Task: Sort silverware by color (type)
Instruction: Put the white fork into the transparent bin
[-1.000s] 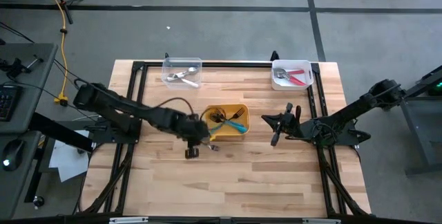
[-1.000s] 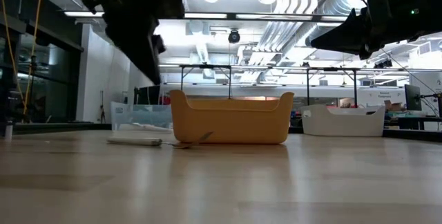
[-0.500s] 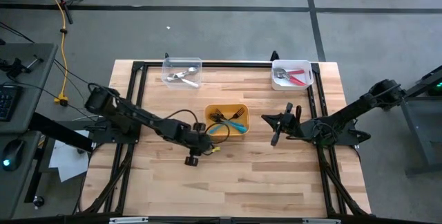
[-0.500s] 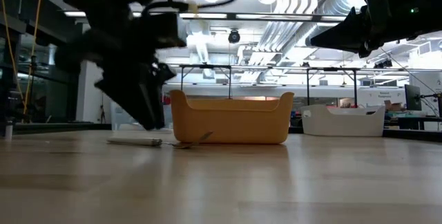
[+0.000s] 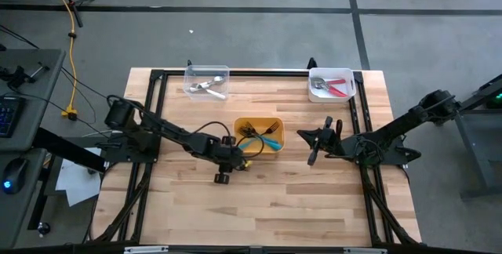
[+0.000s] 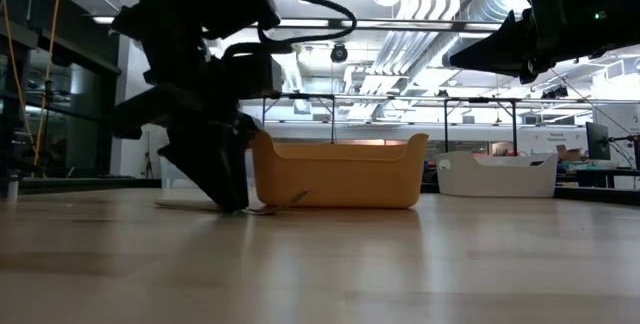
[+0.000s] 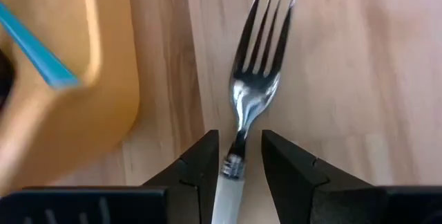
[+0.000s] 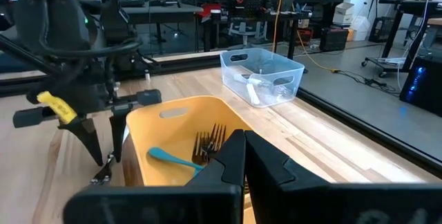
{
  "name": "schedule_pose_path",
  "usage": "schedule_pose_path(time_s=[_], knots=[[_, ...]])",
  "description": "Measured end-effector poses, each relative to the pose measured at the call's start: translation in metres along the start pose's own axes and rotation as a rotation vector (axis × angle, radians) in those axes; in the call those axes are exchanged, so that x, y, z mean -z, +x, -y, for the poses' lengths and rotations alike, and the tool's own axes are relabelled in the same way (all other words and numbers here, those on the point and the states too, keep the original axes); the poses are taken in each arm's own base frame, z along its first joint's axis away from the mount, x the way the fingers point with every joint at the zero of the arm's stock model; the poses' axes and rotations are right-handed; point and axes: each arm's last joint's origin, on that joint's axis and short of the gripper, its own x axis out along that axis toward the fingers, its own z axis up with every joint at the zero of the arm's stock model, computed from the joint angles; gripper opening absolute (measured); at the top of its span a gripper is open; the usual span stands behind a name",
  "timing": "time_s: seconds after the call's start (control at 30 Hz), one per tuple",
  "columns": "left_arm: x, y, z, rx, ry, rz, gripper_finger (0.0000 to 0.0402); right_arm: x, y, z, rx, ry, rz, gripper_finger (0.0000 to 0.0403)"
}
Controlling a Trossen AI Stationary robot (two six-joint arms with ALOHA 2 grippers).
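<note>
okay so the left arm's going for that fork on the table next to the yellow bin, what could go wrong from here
1. The left claw straddles the white-handled fork right where handle meets neck; that thin section, lying flat on the table, could slip out as the claw closes.
2. The yellow bin sits right beside the fork, so the claw may bump or drag it.
3. The right claw waits shut beyond the bin, likely clear.

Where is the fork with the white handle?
The white-handled fork lies on the table beside the yellow bin, between the left gripper's open fingers.
</note>
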Motion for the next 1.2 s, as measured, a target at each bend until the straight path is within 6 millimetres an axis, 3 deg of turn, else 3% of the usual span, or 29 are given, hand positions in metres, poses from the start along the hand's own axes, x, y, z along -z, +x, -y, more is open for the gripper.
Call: schedule_pose_path(time_s=[0.3, 0.5, 0.6, 0.9, 1.2], knots=[[0.003, 0.011, 0.006, 0.012, 0.014, -0.029, 0.0095, 0.0, 0.0, 0.0, 0.0, 0.0, 0.0, 0.0], [0.008, 0.01, 0.014, 0.031, 0.01, -0.075, 0.0023, 0.0, 0.0, 0.0, 0.0, 0.002, 0.001, 0.0], [0.009, 0.009, 0.019, 0.059, 0.002, -0.092, 0.0009, 0.0, 0.0, 0.0, 0.0, 0.002, 0.001, 0.0], [0.017, -0.022, 0.02, 0.097, -0.047, -0.155, 0.0003, -0.001, 0.0, 0.0, 0.0, 0.003, 0.005, 0.0], [0.025, -0.059, 0.004, -0.018, -0.086, -0.216, 0.0, -0.001, 0.0, 0.0, 0.0, 0.007, 0.009, 0.0]])
